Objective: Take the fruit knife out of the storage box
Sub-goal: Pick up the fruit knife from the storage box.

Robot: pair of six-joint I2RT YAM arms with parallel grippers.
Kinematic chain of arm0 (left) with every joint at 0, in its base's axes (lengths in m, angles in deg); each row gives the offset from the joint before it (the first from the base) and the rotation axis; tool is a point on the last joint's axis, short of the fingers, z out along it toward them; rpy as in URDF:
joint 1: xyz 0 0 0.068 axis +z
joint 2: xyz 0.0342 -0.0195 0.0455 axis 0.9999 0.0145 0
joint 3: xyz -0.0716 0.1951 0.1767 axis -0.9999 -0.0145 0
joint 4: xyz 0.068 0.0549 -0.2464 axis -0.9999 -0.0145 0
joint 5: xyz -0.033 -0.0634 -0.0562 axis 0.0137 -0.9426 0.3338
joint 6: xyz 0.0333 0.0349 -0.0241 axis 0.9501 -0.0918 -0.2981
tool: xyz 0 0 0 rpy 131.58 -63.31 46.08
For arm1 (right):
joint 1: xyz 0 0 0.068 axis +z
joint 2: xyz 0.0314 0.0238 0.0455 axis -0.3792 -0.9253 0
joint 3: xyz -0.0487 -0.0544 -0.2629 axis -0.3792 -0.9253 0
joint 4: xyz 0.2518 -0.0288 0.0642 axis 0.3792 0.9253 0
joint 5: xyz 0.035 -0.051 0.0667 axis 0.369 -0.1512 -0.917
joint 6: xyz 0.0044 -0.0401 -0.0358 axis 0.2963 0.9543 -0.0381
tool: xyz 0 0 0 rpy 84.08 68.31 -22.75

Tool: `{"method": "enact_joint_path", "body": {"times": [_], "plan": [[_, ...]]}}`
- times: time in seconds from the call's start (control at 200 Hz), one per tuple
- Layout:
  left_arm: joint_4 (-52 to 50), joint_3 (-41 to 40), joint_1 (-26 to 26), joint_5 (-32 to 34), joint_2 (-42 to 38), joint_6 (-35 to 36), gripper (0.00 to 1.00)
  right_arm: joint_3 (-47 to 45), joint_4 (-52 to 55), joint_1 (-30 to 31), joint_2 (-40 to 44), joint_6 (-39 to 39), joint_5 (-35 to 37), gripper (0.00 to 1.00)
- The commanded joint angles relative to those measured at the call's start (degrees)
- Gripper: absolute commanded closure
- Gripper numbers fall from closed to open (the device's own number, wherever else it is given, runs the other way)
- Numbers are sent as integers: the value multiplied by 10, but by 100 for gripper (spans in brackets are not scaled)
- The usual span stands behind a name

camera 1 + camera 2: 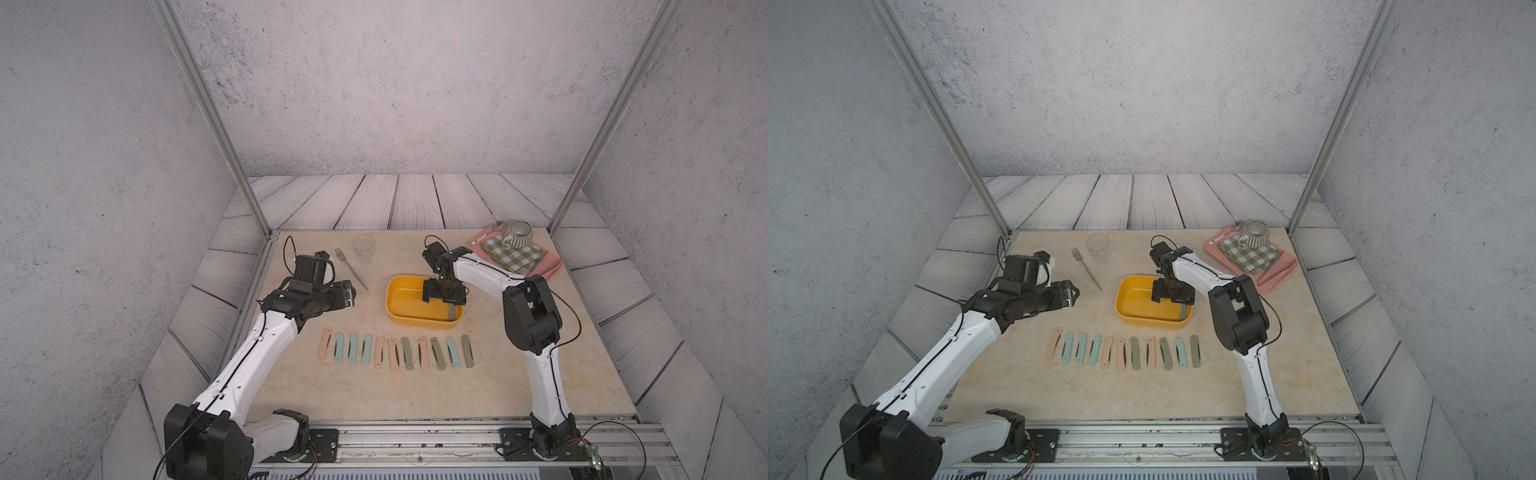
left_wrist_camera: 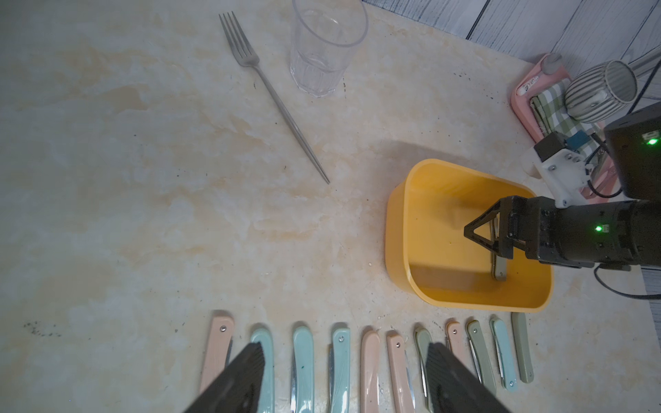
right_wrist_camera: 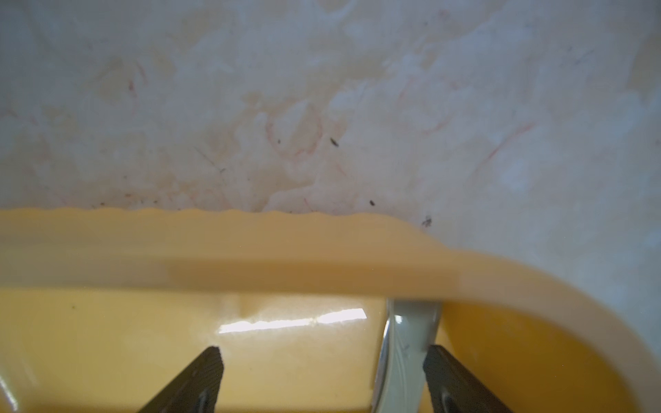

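We are holding the right gripper (image 3: 322, 348) inside the box (image 1: 419, 322), jaws apart. The knife (image 1: 452, 312) is lying along the box's right wall in a top view, between the jaws, hugging one finger (image 3: 450, 379). The left gripper (image 2: 343, 345), also spread, is hovering farther off.

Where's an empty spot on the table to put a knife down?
Biggest bare patch: the table in front of the knife row, toward the robot. Another lies beyond the storage box, beside the glass. Crowded: around the box, where the right pincer reaches in.
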Motion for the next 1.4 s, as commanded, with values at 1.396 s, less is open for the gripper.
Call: {"method": "enact_joint_path", "body": {"times": [1.396], "plan": [[32,-5,-3,-14,1,-6,25,-33,-105,11,33,203,26,36]]}}
